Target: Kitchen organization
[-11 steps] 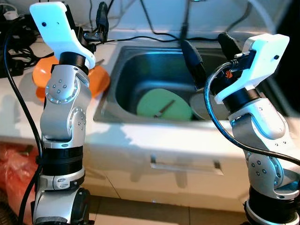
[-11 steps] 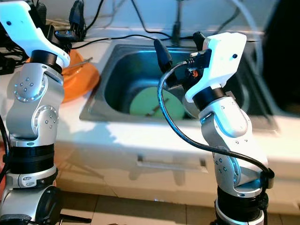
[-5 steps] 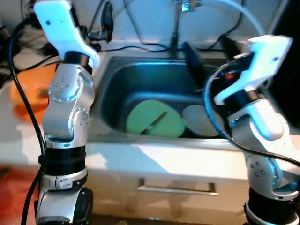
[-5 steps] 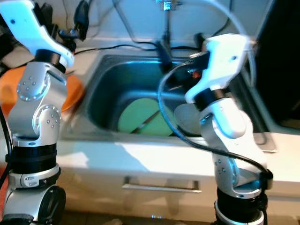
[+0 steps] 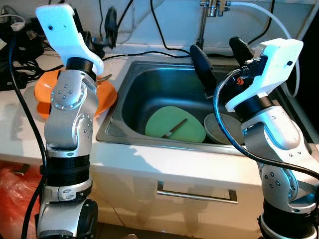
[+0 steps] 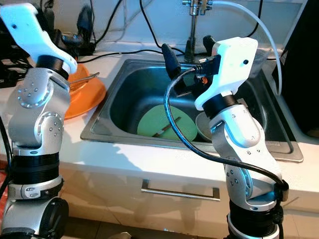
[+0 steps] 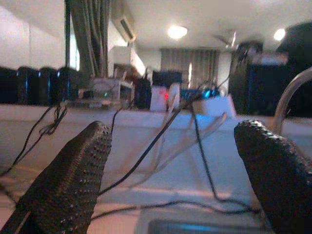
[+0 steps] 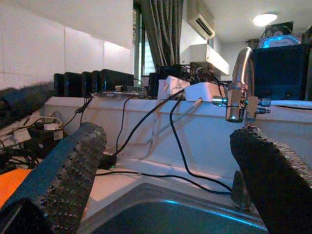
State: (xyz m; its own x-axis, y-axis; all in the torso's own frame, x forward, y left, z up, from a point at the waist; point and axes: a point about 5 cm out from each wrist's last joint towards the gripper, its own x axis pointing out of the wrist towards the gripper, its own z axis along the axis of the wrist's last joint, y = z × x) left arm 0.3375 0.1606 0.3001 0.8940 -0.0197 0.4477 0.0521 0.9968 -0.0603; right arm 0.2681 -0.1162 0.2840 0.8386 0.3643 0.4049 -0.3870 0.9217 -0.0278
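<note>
Place: home kitchen | Evidence: steel sink set in a white counter, chrome faucet at its back edge, drawer handle below, green plate in the basin, curtains and air conditioner beyond.

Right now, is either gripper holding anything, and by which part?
Nothing is held. The left gripper and the right gripper are both open, raised above the counter and the sink respectively, with nothing between the fingers.

wall: pale tiled backsplash
curtains: dark, by air conditioner
ceiling lights: lit
cabinet: white drawer, metal handle
</note>
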